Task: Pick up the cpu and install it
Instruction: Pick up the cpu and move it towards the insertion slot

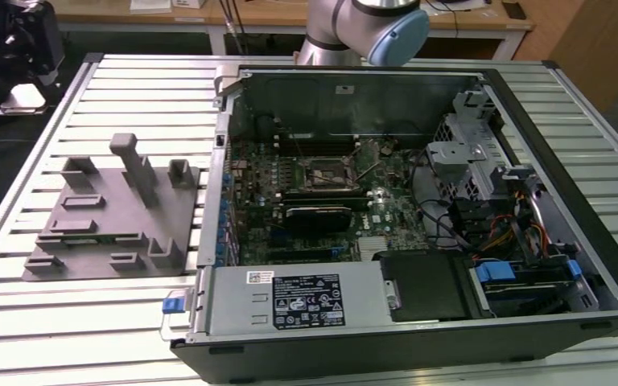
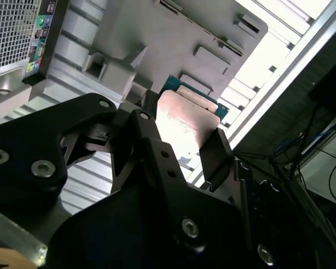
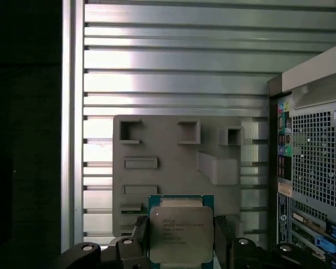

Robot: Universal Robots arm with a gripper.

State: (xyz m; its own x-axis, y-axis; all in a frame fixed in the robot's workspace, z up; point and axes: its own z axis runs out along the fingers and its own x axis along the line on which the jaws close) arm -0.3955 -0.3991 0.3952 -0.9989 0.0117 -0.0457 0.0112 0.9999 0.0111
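Gripper, upper left: the dark gripper holds the cpu in the air in the exterior view's upper left corner.
Surface: slatted aluminium surface (image 1: 126, 88); it carries the fixture plate and the computer case.
Fixture plate: grey plastic fixture plate (image 1: 110, 217) with upright posts lies flat at the exterior view's left, just beside the case wall. It also shows in both wrist views (image 3: 173, 162) (image 2: 173, 39).
cpu: the cpu (image 3: 181, 234) is a silvery square on a green rim. In both wrist views (image 2: 185, 120) it is seen against the near edge of the fixture plate. It does not touch the plate.
Jaws: two black fingers (image 3: 141, 230) are closed against opposite edges of the cpu, holding it.
Computer case: open black computer case (image 1: 395, 217) lies on its side from centre to right, motherboard exposed. Its rear mesh panel shows in the first wrist view (image 3: 313, 168).
Socket: dark metal-framed socket (image 1: 323, 170) sits mid-frame on the board and is enclosed by the case walls. A black card (image 1: 315, 215) lies just below it and cables (image 1: 438, 217) run to its right.
Power supply: grey box (image 1: 287, 299), lower centre.
Robot arm: grey-and-blue arm (image 1: 363, 28), upper centre, beyond the case's far wall.
Drive bays: blue-tabbed bays (image 1: 524, 273), lower right.
Room, upper right: wooden desk (image 1: 287, 16) along the top edge.
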